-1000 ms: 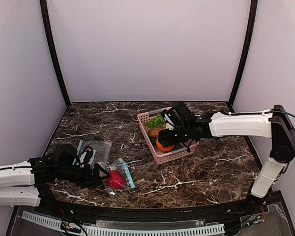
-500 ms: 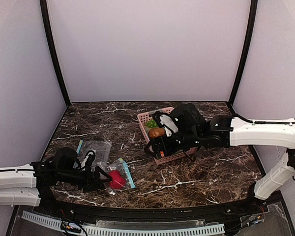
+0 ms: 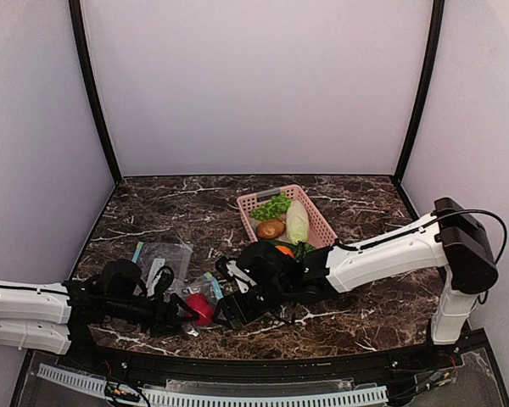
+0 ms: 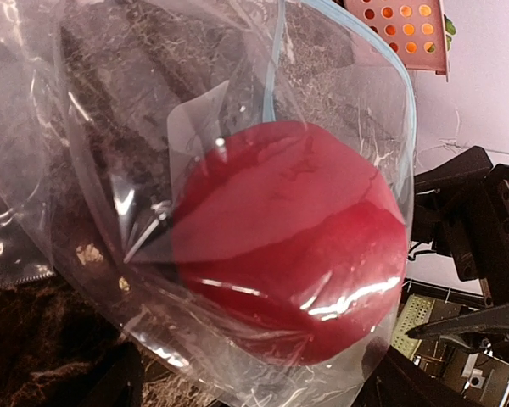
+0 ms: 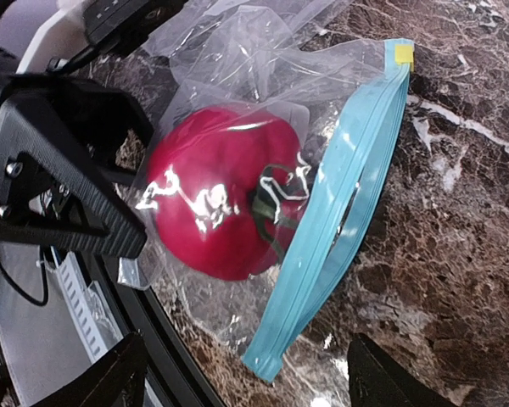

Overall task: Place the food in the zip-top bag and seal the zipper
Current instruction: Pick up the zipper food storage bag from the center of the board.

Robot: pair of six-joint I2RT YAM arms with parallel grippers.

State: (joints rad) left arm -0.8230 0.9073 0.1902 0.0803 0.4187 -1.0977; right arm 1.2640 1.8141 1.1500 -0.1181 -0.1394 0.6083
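Observation:
A red tomato (image 3: pixel 200 309) lies inside a clear zip-top bag (image 3: pixel 208 295) at the table's front left. It also shows in the left wrist view (image 4: pixel 288 237) and the right wrist view (image 5: pixel 212 203). The bag's light blue zipper (image 5: pixel 339 212) gapes slightly. My left gripper (image 3: pixel 176 310) is open, its jaws wide on either side of the bag's closed end (image 4: pixel 250 386). My right gripper (image 3: pixel 223 312) is open and empty, just off the zipper side (image 5: pixel 237 373). An orange fruit (image 3: pixel 285 251) and green grapes (image 3: pixel 271 206) lie in the pink basket (image 3: pixel 318 222).
A second clear bag (image 3: pixel 163 254) lies flat behind the left gripper. The basket also holds a brown piece (image 3: pixel 270 228) and a pale green vegetable (image 3: pixel 298 222). The right arm stretches across the table's front middle. A black rail runs along the front edge (image 3: pixel 263 363).
My right gripper has left the basket and swung left and forward to the bag's zipper side. The left gripper has shifted slightly right at the bag.

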